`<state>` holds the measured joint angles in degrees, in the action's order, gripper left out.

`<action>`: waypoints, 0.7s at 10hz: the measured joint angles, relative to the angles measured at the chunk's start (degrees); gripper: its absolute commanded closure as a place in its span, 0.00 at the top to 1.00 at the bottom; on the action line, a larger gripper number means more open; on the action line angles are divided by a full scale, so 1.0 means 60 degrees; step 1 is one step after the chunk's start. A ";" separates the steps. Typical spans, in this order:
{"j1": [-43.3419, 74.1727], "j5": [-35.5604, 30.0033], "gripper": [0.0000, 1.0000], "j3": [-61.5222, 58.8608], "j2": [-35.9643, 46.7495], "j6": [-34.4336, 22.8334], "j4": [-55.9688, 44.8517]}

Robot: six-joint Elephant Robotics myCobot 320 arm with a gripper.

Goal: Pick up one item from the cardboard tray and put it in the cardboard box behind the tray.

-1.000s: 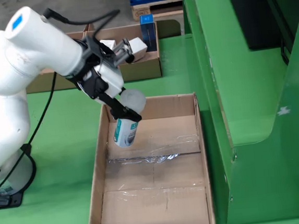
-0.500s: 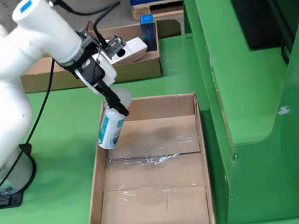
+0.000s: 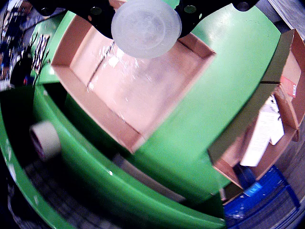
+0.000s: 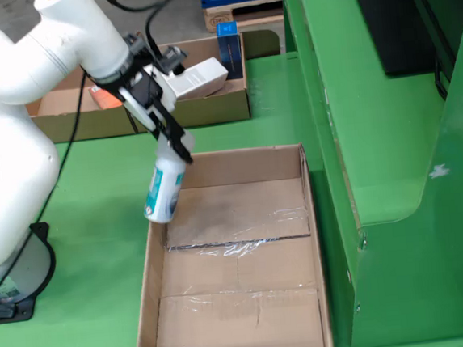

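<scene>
**Bottle held over the tray's rim**

Pincer (image 4: 176, 146) on the white arm (image 4: 21, 86) was clamped on a white bottle (image 4: 163, 192) with teal print, gripping it near its cap; the bottle hung tilted in the air, its base toward 7 o'clock in the standing view, over the left wall of the cardboard tray (image 4: 302, 240) near that tray's far corner; it touched neither the tray nor the green table (image 4: 93, 259). In the standing view the tray lay at 6 o'clock from the pincer, its floor bare cardboard crossed by strips of clear tape; the cardboard box (image 4: 209, 106) stood behind the tray at 12 o'clock, well apart from it, holding a white carton (image 4: 199, 77); a blue carton (image 4: 228, 40) stood upright at the box's far right corner. In the riding view the bottle's round pale end (image 3: 146, 27) filled the top centre, just under the black pincer body; the tray (image 3: 100, 109) spread below it; the box (image 3: 281, 62) sat at 3 o'clock with white paper items inside; a roll of tape (image 3: 45, 139) lay at 8 o'clock on a lower green surface.
</scene>
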<state>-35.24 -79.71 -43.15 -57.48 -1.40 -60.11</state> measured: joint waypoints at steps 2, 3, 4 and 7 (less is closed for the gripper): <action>-0.0923 0.0117 0.00 0.0645 0.0528 0.0000 0.0777; -0.1333 0.0132 0.00 0.1055 0.0528 0.0000 0.0850; -0.1875 0.0220 0.00 0.1553 0.0572 -0.0043 0.0835; -0.3178 0.0483 0.00 0.1362 0.1217 0.0043 0.0088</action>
<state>-54.31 -76.81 -34.98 -50.18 -1.14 -59.58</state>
